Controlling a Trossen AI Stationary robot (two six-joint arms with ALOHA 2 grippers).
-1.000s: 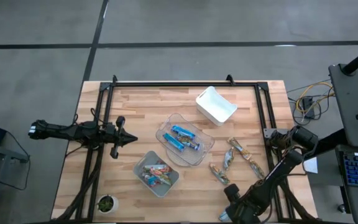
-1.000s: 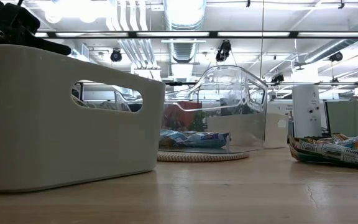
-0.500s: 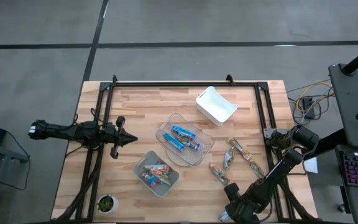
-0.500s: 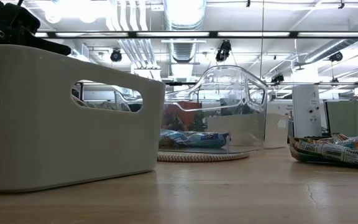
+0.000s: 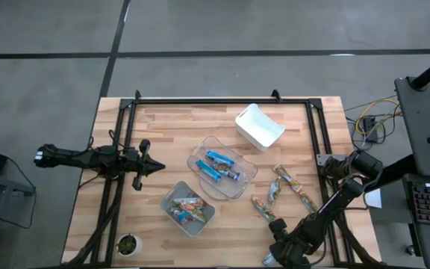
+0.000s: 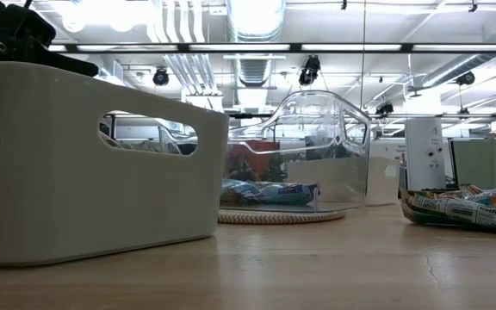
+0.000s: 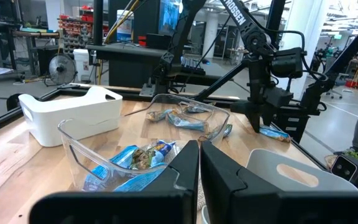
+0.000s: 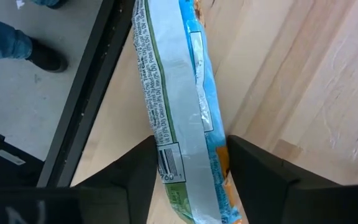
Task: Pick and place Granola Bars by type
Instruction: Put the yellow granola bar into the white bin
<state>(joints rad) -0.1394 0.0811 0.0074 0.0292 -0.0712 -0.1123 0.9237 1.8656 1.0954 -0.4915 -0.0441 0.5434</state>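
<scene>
Several granola bars in greenish-brown wrappers lie loose on the table's right half. My right gripper points steeply down at the nearest one, which shows a silver back with green and blue print, one finger on each side. Blue bars lie in a clear bin and red-orange ones in a grey bin. A white bin stands behind them. My left gripper waits shut and level at the table's left, touching nothing. My right gripper has the bar's two long edges between its two fingers, near one end of the bar. The fingers come from above, slanting down, and lie across the bar. The bar lies flat on the table, its silver back up.
The black frame rail runs along the table edge close to the held bar, and a person's shoe shows on the floor beyond it. A small plant pot stands at the near left corner. Bare wood lies in front of the bins.
</scene>
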